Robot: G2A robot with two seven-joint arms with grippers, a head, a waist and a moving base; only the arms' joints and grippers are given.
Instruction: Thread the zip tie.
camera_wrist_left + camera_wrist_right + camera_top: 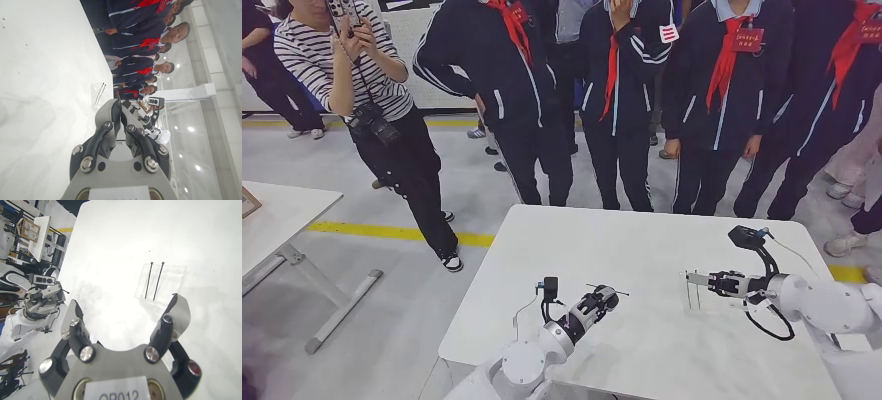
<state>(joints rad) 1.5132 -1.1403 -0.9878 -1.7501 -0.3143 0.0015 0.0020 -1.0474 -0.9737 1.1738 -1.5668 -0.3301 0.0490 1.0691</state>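
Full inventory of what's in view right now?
loose zip ties: two, black, side by side on the clear plate
held zip tie: one, black, sticking out of the left hand
clear plate: one, transparent, flat on the table
table: one, white, under both arms
side table: one, white, off to one side
left hand: grey, black pads, shut, over the table
right hand: grey, black pads, open, beside the clear plate

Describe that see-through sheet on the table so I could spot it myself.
On the white table, look just ahead of the right gripper, whose fingers stand open. There a small rectangular clear sheet lies flat. Unlike the bare tabletop around it, it carries two thin black zip ties lying side by side.
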